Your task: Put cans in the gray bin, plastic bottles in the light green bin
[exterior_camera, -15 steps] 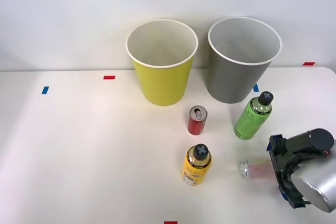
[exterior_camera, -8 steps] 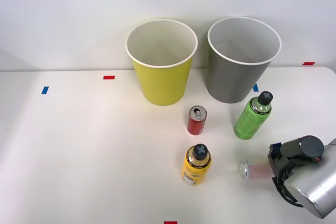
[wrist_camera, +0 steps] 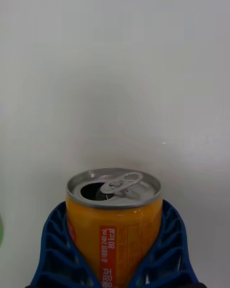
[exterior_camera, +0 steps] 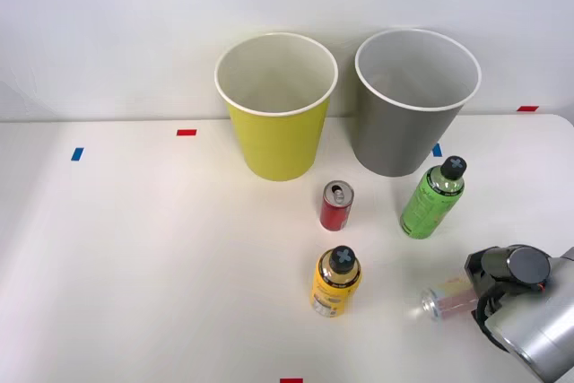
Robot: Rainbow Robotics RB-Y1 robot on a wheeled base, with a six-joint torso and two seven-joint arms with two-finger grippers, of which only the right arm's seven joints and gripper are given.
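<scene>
Right hand [wrist_camera: 115,269] closed on slim orange can [wrist_camera: 114,225], ribbed fingers [wrist_camera: 57,249] against both sides. Apparently lifted slightly off desk [exterior_camera: 134,266], tilted. Positioned near green bottle [exterior_camera: 432,197].

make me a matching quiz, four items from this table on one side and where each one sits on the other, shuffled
Items
1. slim orange metal can
2. short red metal can
3. bright green plastic bottle
4. yellow-orange plastic bottle

Places
A. standing just before the round gray bin
B. clamped between the blue ribbed fingers of the right pincer
C. nearest the table's front edge, upright
D. upright between the two bottles, before the bins

Pairs: 1-B, 2-D, 3-A, 4-C
</scene>
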